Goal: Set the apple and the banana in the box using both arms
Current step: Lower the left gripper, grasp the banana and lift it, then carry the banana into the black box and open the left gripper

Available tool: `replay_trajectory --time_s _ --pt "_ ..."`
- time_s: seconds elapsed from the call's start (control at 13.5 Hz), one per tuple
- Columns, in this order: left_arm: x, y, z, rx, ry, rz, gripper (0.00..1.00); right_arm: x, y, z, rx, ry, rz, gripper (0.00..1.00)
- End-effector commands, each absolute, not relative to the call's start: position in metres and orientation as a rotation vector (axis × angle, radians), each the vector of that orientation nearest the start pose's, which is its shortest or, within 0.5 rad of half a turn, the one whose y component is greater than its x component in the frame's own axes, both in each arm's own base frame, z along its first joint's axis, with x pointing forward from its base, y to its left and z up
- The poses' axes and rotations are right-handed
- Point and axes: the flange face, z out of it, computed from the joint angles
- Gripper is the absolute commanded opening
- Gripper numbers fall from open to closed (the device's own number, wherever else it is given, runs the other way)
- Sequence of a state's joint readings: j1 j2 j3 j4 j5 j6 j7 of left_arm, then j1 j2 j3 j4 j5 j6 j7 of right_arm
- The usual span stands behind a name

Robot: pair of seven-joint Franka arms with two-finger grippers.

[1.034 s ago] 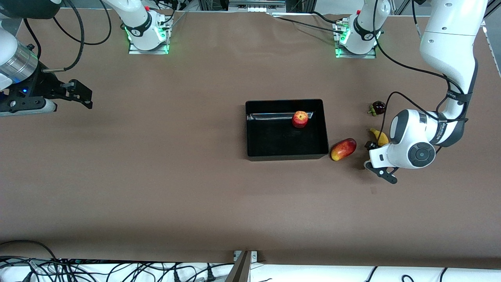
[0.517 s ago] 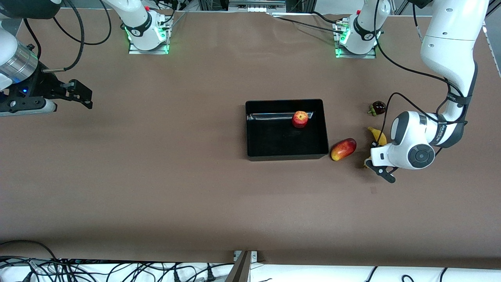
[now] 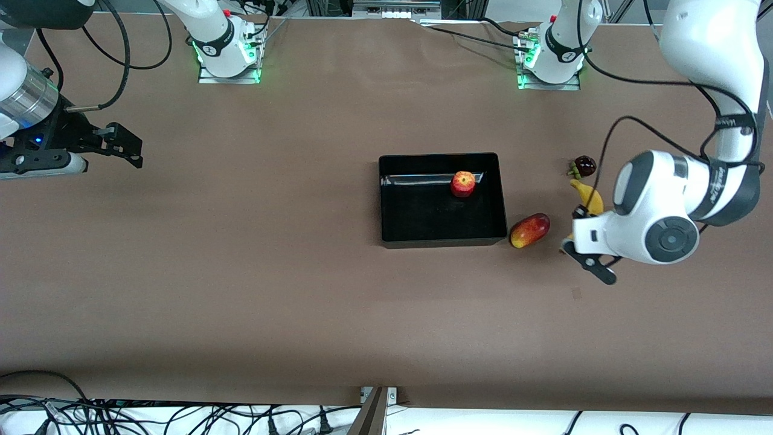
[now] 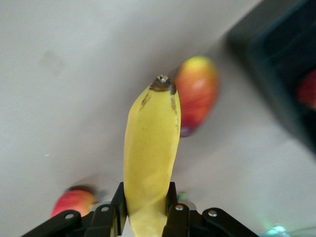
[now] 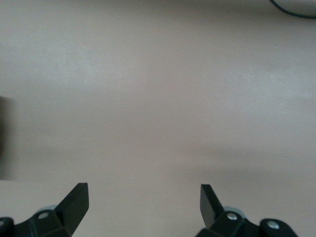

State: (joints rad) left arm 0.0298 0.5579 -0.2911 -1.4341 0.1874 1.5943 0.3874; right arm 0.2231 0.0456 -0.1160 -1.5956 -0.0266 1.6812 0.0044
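The red apple point(image 3: 463, 183) lies in the black box point(image 3: 444, 243), by its wall nearest the robot bases. My left gripper point(image 3: 578, 228) is shut on the yellow banana point(image 3: 590, 196) and holds it above the table beside the box, toward the left arm's end. In the left wrist view the banana point(image 4: 150, 148) sticks out from between the fingers of the gripper point(image 4: 146, 202), its dark tip pointing away. The box corner point(image 4: 276, 64) and the apple point(image 4: 308, 89) show there too. My right gripper point(image 3: 130, 151) waits open and empty at the right arm's end, as the right wrist view point(image 5: 143, 197) shows.
An oblong red-yellow fruit point(image 3: 529, 230) lies on the table just outside the box's corner, under the banana's tip in the left wrist view point(image 4: 197, 94). A small dark round fruit point(image 3: 583, 165) lies farther from the front camera than the banana. Cables hang off the table's near edge.
My left arm has closed on the banana and risen with it off the table. The right arm and the apple have not moved.
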Motion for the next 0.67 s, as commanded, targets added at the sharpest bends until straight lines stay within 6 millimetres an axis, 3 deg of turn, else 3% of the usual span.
replay_trajectory --time_s 0.0,0.15,0.3,0.37,0.59 --pt "0.627 -0.213 0.357 -3.033 0.771 0.636 0.0 0.578 0.06 0.601 -3.178 -0.154 -0.083 1.0" --pt "0.599 -0.288 0.338 -3.059 0.552 0.695 0.0 0.578 0.06 0.601 -3.178 -0.154 -0.083 1.0" --pt "0.575 -0.36 0.313 -3.081 0.389 0.611 0.0 0.578 0.059 0.601 -3.178 -0.152 -0.083 1.0" --pt "0.568 -0.379 0.297 -3.101 0.326 0.57 0.0 0.578 0.06 0.601 -3.178 -0.154 -0.083 1.0" --pt "0.573 -0.388 0.259 -3.142 0.319 0.524 0.0 0.578 0.06 0.601 -3.178 -0.154 -0.083 1.0"
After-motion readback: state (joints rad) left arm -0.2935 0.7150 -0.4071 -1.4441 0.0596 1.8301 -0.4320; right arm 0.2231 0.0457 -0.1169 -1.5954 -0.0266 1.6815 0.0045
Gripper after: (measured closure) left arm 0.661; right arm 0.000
